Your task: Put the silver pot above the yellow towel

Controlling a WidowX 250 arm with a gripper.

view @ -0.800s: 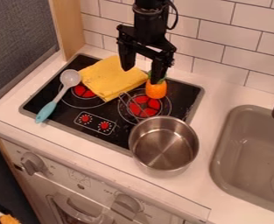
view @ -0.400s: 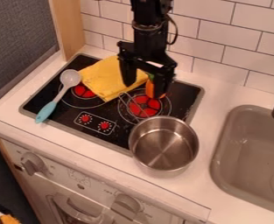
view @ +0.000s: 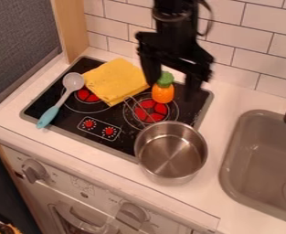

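Silver pot by stovetop corner; yellow towel on stovetop; claw above, fingers apart.

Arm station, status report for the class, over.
Hand open, above stove. Silver pot ungripped, at stove's front corner. Possible obstacle: orange toy beside yellow towel.

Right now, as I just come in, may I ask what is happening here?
The robot's gripper is open and holds nothing, above the back of the stove by an orange toy with a green top. The silver pot sits at the stove's front edge, not yet at the yellow towel.
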